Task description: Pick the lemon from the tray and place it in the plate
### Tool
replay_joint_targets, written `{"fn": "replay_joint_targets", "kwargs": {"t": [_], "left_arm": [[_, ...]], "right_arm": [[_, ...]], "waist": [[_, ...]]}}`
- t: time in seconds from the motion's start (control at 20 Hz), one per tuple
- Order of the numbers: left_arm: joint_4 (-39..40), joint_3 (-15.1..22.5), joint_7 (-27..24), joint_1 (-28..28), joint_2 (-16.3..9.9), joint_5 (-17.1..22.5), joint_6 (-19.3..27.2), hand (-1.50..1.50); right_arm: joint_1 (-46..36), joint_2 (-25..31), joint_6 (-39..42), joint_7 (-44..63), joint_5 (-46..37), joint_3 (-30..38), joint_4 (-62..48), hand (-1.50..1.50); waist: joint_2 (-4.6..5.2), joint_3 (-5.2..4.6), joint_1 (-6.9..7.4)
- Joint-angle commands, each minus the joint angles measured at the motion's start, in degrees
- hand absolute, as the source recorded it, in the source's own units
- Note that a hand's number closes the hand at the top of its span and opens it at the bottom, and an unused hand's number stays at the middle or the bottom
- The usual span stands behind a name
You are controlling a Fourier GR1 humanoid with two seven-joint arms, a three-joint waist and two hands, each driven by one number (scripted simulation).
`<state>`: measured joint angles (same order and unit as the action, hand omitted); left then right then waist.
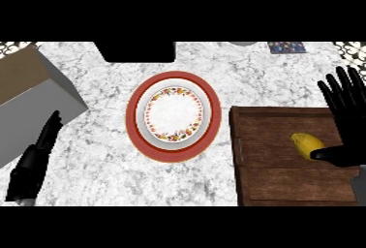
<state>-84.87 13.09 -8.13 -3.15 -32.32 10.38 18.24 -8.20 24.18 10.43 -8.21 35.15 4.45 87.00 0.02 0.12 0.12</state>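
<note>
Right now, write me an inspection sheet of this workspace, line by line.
Surface: white marbled counter.
Job's things: yellow lemon lying on the brown wooden tray; red-rimmed floral plate left of the tray, holding nothing.
Clutter: grey box at far left; dark object at top edge; small patterned item top right.
Hands: right hand open beside the lemon, thumb next to it; left hand open, resting lower left.
Cables: nothing seen.
Surroundings: black-and-white patterned surface beyond the counter at the top corners.

Marble counter (100, 160), white with grey veining. Grey-and-tan box (32, 97) at left edge, set at angle. Black rectangular object (136, 51) at top centre. Small patterned item (287, 47) at top right, partly cut off by edge.
</note>
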Motion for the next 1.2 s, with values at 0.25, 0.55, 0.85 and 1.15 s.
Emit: {"fn": "replay_joint_targets", "kwargs": {"t": [0.25, 0.55, 0.85, 1.15], "left_arm": [[0.6, -1.4, 0.0, -0.7, -0.6, -3.0, -1.8, 0.00], [1.8, -1.1, -2.5, -1.8, 1.5, -4.5, -0.6, 0.00], [1.7, -2.4, -0.2, 0.5, 0.6, -4.0, -2.6, 0.00], [-0.2, -2.3, -2.4, -4.4, 1.6, -6.1, -1.8, 0.00]], "right_arm": [[10.2, 7.6, 17.0, -2.7, 15.0, 16.2, -3.6, -1.50], [10.7, 17.3, 27.8, -2.7, 3.2, 13.0, -6.6, -1.50], [6.4, 24.6, 30.6, -1.7, -7.8, 11.1, -8.0, -1.50], [0.4, 26.6, 31.1, 3.8, -14.5, 6.3, -9.8, -1.50]], "waist": [[-0.08, -0.09, -0.61], [0.12, -0.09, -0.22], [0.11, -0.10, 0.29], [0.06, -0.12, 0.91]]}}
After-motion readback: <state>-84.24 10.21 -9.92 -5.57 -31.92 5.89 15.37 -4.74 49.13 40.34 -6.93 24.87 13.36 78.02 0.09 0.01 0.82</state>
